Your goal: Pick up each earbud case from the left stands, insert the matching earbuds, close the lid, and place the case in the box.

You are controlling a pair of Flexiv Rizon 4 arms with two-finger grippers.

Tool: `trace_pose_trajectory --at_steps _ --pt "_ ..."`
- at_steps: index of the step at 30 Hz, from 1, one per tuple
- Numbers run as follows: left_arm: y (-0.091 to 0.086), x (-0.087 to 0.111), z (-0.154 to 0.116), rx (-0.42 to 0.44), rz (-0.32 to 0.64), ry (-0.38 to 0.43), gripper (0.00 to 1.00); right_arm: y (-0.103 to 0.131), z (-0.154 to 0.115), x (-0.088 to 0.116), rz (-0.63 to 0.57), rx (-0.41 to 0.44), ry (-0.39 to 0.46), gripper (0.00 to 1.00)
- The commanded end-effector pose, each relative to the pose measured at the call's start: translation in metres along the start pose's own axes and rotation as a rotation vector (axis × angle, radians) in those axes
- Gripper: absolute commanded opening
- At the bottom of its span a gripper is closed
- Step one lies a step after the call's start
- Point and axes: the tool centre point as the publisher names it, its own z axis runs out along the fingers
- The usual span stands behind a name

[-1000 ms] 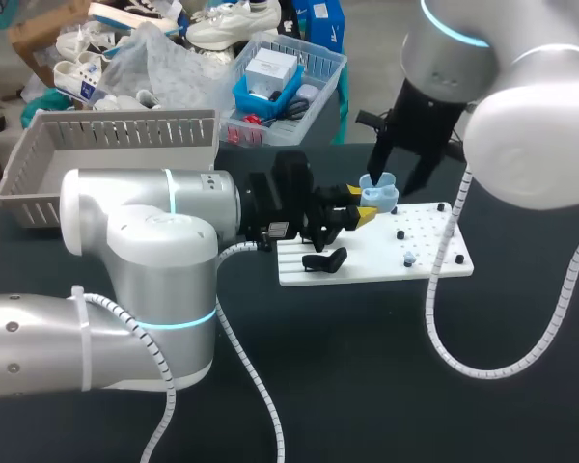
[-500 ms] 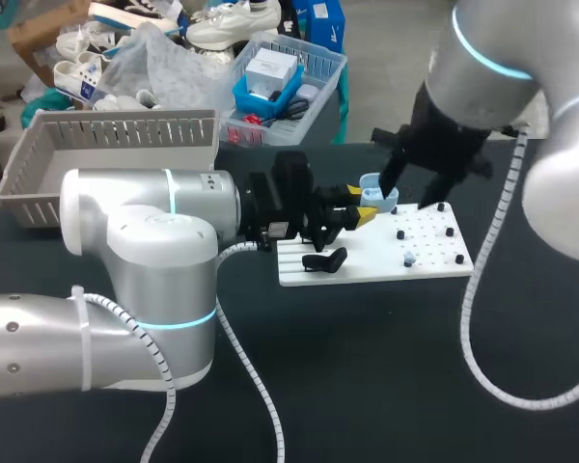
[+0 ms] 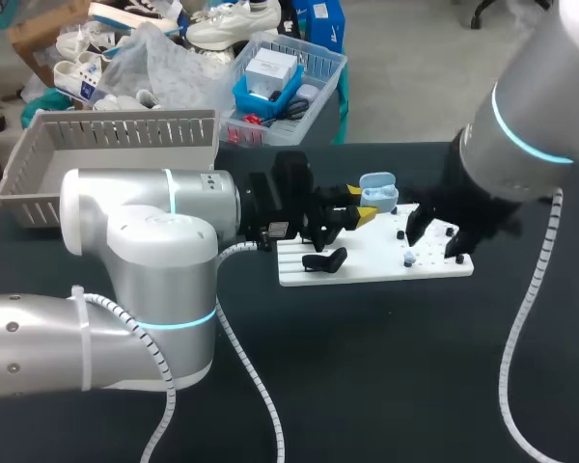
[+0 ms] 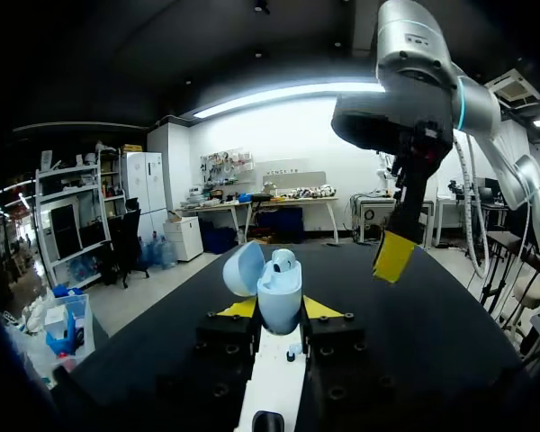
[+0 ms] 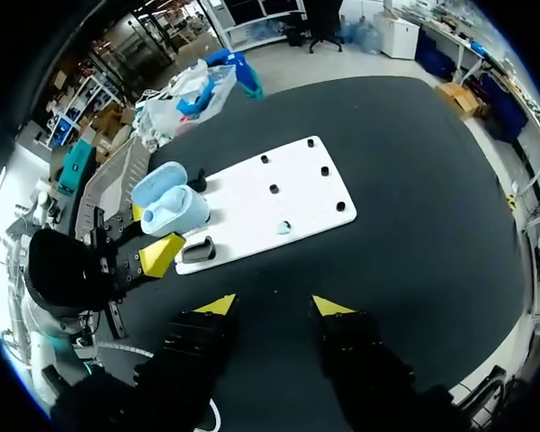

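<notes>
Head view: your left gripper (image 3: pixel 362 204) is clamped on the open earbud case (image 3: pixel 378 191).
The glossy, rounded, pale-blue case sits over the far edge of the flat white holed board (image 3: pixel 367 265). Your right gripper (image 3: pixel 434 236) hangs over the board's right end, near a loose earbud (image 3: pixel 408 258). Left wrist view: the yellow tips press the case from both sides, its domed lid is hinged back, and a seated earbud (image 4: pixel 285 261) is inside. Right wrist view: your right jaws stand wide and empty above the matte black table (image 5: pixel 414 180), off the board's near edge.
</notes>
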Motion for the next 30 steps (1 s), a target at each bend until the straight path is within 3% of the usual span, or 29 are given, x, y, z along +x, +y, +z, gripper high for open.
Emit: trace_pose_trajectory --at_steps 1,19,30 --pt "-0.001 0.001 0.000 -0.006 0.000 -0.003 0.00 0.002 0.020 -0.001 0.014 0.011 0.004 0.48" --pt "-0.001 0.001 0.000 -0.006 0.000 -0.003 0.00 -0.006 0.069 -0.010 0.093 0.041 0.066 0.45" --pt "-0.001 0.001 0.000 -0.006 0.000 -0.003 0.00 -0.008 0.082 -0.018 0.096 0.030 0.060 0.45"
